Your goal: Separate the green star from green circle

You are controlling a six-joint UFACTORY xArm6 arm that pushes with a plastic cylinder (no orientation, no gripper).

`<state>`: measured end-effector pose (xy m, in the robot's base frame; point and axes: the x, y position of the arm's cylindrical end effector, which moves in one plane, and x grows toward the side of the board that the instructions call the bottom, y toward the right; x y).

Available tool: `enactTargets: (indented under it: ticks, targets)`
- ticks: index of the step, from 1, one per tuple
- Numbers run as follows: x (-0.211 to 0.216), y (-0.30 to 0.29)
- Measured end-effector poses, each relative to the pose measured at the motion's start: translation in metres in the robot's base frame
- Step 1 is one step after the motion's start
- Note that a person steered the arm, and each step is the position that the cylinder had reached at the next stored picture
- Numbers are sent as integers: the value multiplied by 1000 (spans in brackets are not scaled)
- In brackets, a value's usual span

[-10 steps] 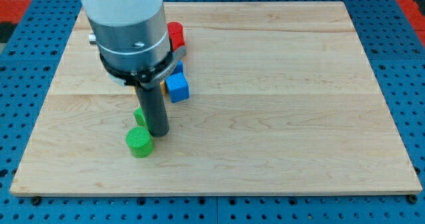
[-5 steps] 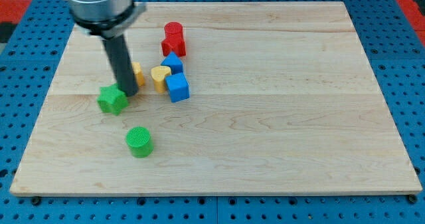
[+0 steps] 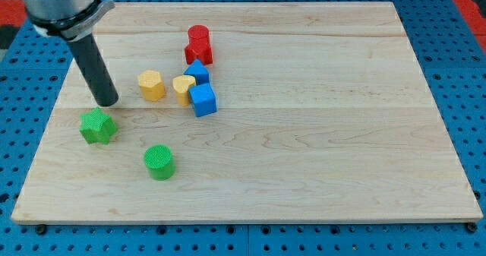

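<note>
The green star (image 3: 98, 126) lies on the wooden board (image 3: 304, 157) at the view's left. The green circle (image 3: 159, 162) lies to its lower right, with a clear gap between them. My tip (image 3: 107, 102) rests on the board just above and slightly right of the green star, close to it; contact cannot be made out. The dark rod rises up and to the left to the grey arm head at the view's top left corner.
A yellow hexagon block (image 3: 151, 84), a yellow heart block (image 3: 182, 88), two blue blocks (image 3: 203, 99) (image 3: 197, 71) and two red blocks (image 3: 198, 44) cluster right of my tip. Blue pegboard surrounds the board.
The rod has swept to the view's left, away from the green circle. The green star has slid left with it, widening the gap between star and circle.
</note>
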<state>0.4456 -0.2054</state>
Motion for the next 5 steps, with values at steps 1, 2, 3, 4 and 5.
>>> enactTargets:
  ticks: [1, 2, 3, 4, 5]
  targets:
    - [26, -32]
    - [29, -36]
    - [-5, 27]
    - [11, 62]
    - [22, 129]
